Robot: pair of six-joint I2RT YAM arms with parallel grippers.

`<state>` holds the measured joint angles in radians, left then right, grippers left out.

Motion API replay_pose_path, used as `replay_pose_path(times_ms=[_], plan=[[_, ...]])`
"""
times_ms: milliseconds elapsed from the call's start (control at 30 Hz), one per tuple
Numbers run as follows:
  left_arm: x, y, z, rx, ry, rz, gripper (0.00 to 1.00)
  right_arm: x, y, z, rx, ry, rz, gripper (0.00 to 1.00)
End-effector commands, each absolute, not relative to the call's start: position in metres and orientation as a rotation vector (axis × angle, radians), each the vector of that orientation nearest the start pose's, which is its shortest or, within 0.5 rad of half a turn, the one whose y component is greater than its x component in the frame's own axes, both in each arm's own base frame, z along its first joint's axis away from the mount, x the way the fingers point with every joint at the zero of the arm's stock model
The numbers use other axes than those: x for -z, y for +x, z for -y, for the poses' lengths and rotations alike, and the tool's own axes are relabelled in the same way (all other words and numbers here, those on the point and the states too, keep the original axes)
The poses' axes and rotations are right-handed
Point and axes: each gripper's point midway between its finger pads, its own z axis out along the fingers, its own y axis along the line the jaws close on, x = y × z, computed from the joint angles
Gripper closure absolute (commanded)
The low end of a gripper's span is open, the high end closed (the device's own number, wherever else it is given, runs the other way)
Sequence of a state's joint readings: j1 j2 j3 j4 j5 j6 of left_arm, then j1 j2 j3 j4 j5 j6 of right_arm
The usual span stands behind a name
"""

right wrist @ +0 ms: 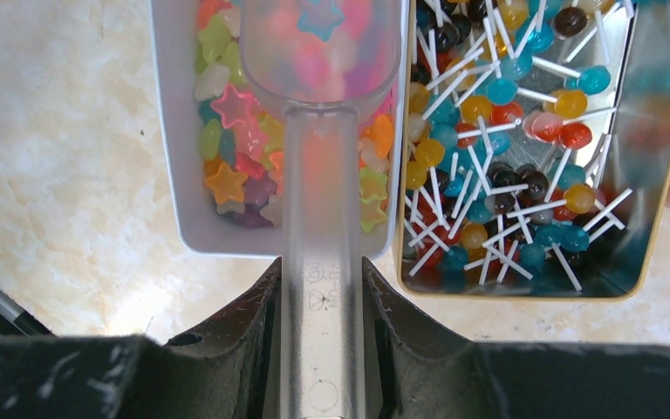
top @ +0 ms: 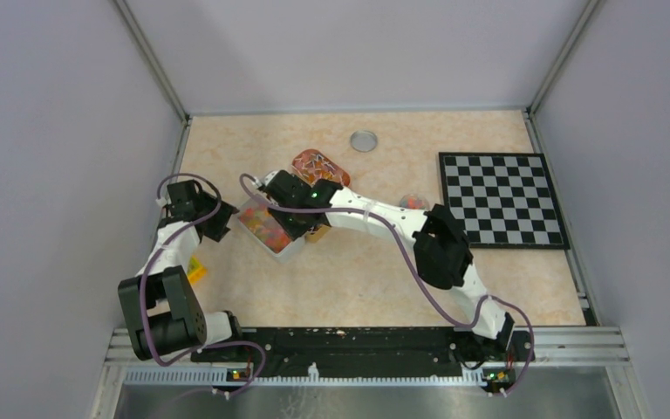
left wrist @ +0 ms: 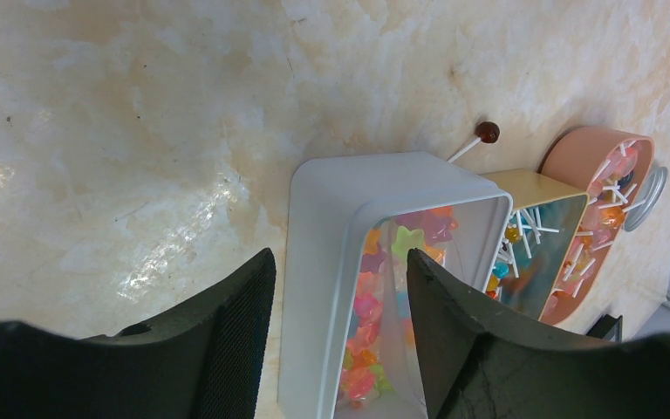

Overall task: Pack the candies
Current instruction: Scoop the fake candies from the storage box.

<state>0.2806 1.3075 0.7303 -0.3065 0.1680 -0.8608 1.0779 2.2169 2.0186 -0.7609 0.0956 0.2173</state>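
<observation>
A white tin holds the candies, star-shaped sweets in pink, orange, yellow and green. My right gripper is shut on the handle of a clear plastic scoop. The scoop's bowl sits over the tin with candies showing in or under it. My left gripper is open and is held just left of the tin, both fingers outside it.
Against the white tin's right side stands a gold tin of lollipops. Beyond it are a peach oval tin and a round lid; a loose lollipop lies by the white tin's far end. A small jar stands beside a chessboard.
</observation>
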Motion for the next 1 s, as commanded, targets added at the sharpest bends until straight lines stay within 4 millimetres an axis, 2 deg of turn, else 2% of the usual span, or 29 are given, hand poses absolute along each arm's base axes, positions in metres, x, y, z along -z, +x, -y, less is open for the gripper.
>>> replay_pose_path(times_ms=[0,367,500,667,833,967], plan=[[-0.092,0.335,-0.036,0.456,-1.237,-2.105,0.37,-0.150,0.260,-0.473,-0.464,-1.024,-2.251,1.00],[-0.111,0.337,-0.040,0.445,-1.198,-2.051,0.33,-0.155,0.256,-0.463,-0.541,-0.995,-2.116,1.00],[-0.112,0.337,-0.040,0.445,-1.192,-2.052,0.33,-0.155,0.252,-0.460,-0.596,-0.996,-2.034,1.00],[-0.115,0.338,-0.038,0.456,-1.176,-2.051,0.32,-0.166,0.247,-0.458,-0.664,-0.970,-1.938,1.00],[-0.120,0.340,-0.037,0.467,-1.155,-2.043,0.32,-0.188,0.243,-0.451,-0.726,-0.926,-1.813,1.00],[-0.123,0.341,-0.035,0.479,-1.121,-2.044,0.30,-0.208,0.242,-0.438,-0.737,-0.874,-1.729,1.00]])
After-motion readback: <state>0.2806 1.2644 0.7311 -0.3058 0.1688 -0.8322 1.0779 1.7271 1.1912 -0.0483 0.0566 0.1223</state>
